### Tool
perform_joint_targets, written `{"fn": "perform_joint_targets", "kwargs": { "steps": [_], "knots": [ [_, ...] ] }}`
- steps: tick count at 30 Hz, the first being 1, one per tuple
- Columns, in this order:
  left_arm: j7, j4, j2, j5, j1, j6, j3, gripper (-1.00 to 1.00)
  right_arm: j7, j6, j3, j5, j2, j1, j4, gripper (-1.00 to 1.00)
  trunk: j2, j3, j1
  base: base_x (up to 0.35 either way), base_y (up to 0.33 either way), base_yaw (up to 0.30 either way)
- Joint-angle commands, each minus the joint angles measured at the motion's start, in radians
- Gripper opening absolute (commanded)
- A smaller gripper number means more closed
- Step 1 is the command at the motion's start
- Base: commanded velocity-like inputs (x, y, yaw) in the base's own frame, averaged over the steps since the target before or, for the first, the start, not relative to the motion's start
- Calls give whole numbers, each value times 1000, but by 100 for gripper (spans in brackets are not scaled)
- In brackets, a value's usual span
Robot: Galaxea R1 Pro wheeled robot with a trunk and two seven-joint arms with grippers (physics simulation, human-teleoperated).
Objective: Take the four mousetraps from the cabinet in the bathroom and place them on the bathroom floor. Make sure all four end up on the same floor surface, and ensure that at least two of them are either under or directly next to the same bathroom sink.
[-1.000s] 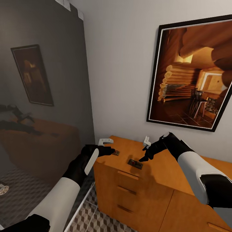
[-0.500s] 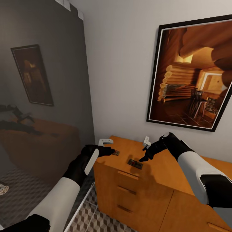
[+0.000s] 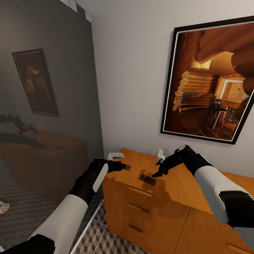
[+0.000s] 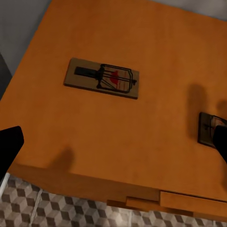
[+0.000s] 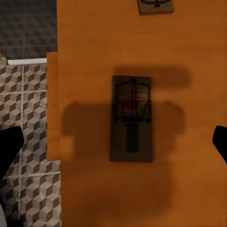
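Two mousetraps lie flat on the cabinet (image 3: 169, 197) top, low centre of the head view: one mousetrap (image 3: 127, 167) beside the left gripper (image 3: 120, 165), the other mousetrap (image 3: 147, 179) under the right gripper (image 3: 157, 171). Each gripper hovers above its trap, jaws spread wide, gripping nothing. The bathroom floor (image 3: 102, 240) shows at lower left.

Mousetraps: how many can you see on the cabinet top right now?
2. One mousetrap lies near the cabinet's left corner by the left pincer; the other lies under the right pincer. More may be hidden.
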Motion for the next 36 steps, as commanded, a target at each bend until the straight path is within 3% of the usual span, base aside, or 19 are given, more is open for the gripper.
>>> {"fn": "perform_joint_targets", "kwargs": {
  "steps": [1, 36],
  "knots": [
    [0, 0, 0, 0, 0, 0, 0, 100, 0, 0, 0, 0, 0, 0, 1, 100, 0, 0, 0, 0, 15, 0],
    [-2, 2, 0, 1, 0, -1, 1, 100, 0, 0, 0, 0, 0, 0, 3, 100, 0, 0, 0, 0, 25, 0]
  ]
}}
